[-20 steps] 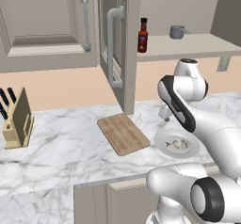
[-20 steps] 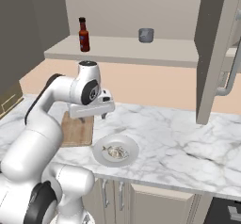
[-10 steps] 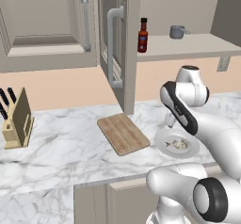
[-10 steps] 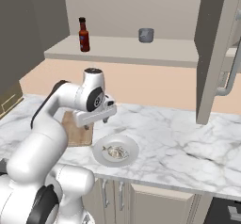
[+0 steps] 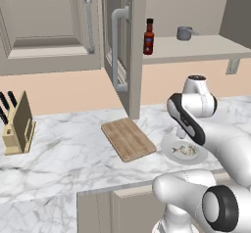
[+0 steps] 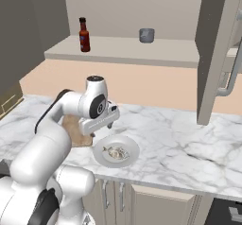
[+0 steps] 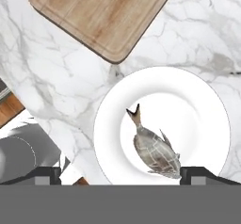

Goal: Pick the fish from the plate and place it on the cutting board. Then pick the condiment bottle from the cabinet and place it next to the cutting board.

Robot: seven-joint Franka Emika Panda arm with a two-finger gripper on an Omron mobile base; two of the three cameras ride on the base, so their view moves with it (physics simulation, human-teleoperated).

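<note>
The arm leans out over the marble counter (image 5: 63, 163) with its gripper (image 7: 120, 173) hanging above the plate (image 7: 207, 105), jaws spread as wide as they go and nothing between them. The fish (image 7: 153, 148) lies on the plate, a little off its middle, tail fin pointing up toward the cutting board (image 7: 101, 13), which sits just beside the plate with a thin strip of counter between them. From the hand's own view the right dark finger tip stands right at the fish's head and the left one well off outside the plate, so the claw is not yet centred on the fish.

To my eye the step in hand is the descent for the pick. It would go best if the hand shifted over the fish so the fingers straddle the thick middle of the body, then came straight down and closed across the narrow width, not along the length. The fish is small and flat, so the tips will need to go almost to the plate's surface; stopping short could leave them pinching only the back, and the fish could slip out.

Up on the cabinet shelf (image 6: 127, 54) the bottle (image 6: 84, 35) stands upright, well apart from a small grey pot (image 6: 146, 35), waiting for later.
</note>
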